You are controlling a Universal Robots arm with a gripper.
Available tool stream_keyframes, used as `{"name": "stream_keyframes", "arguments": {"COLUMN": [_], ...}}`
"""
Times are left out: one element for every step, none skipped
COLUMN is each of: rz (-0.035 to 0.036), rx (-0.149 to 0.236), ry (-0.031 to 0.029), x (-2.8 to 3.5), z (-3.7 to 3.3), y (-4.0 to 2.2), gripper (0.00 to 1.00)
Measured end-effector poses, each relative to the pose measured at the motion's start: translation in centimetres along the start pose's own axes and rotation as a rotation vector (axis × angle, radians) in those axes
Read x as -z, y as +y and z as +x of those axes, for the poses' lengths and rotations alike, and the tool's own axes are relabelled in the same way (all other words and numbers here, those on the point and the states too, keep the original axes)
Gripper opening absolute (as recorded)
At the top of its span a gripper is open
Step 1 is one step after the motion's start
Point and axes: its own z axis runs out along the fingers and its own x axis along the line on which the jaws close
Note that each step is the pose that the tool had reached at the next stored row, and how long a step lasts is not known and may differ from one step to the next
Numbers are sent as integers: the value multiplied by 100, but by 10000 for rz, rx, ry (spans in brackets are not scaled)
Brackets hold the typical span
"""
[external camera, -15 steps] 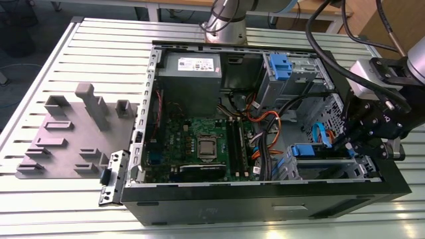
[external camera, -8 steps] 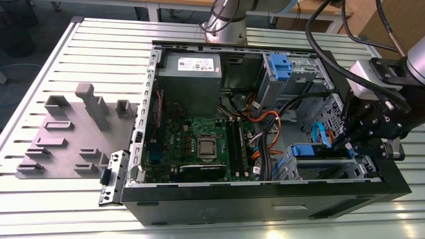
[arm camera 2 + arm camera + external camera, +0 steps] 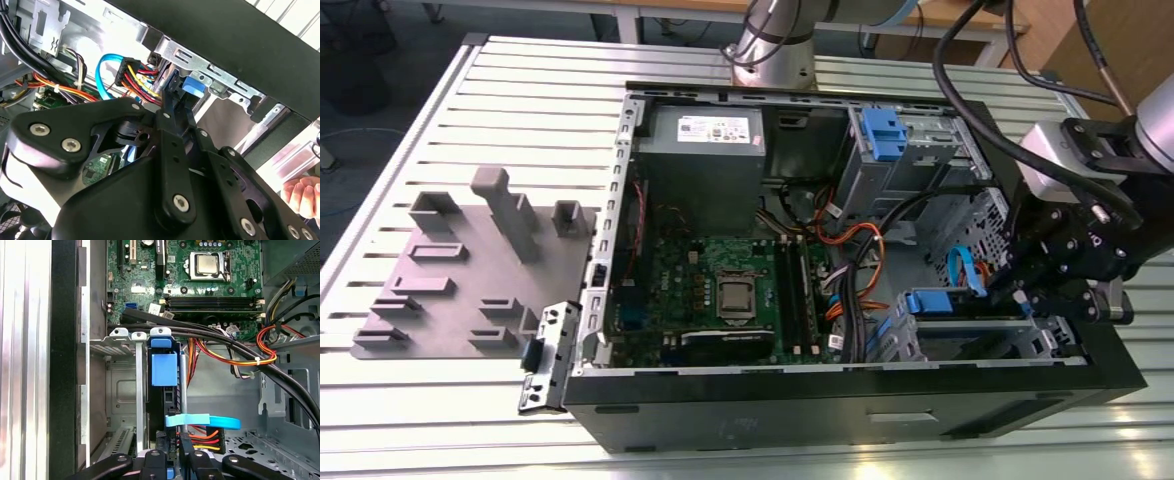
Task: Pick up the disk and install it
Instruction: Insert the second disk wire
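The disk (image 3: 164, 369) stands on edge in the drive bay (image 3: 120, 390) at the case's front corner, its blue carrier tab facing me. In the exterior view its blue end (image 3: 927, 302) shows in the bay at the exterior view's right. My gripper (image 3: 1025, 292) hangs just beside that bay. In the second wrist view the gripper (image 3: 174, 82) has its black fingers drawn together at the blue tab (image 3: 192, 86). The first wrist view has the gripper (image 3: 172, 456) straddling the near end of the disk.
A blue data cable (image 3: 200, 421) and a bundle of coloured power wires (image 3: 205, 440) cross close to the fingers. The open case (image 3: 854, 400) holds a motherboard (image 3: 720, 290) and power supply (image 3: 700, 140). A grey fixture plate (image 3: 454, 280) lies at the exterior view's left. A hand (image 3: 300, 195) rests outside the case.
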Motion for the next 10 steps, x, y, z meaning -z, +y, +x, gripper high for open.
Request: {"name": "stream_keyframes", "arguments": {"rz": [1, 1, 1, 1, 1, 2, 3, 5, 8, 11], "rx": [0, 0, 0, 0, 0, 0, 1, 1, 2, 2], "ry": [4, 4, 5, 6, 4, 4, 4, 4, 4, 3], "x": [2, 2, 3, 9, 24, 48, 72, 97, 122, 155], "z": [0, 0, 0, 0, -1, -2, -3, -3, -4, -6], "y": [0, 0, 0, 0, 1, 2, 4, 5, 7, 9], "gripper": [24, 24, 24, 24, 24, 24, 24, 24, 24, 24]}}
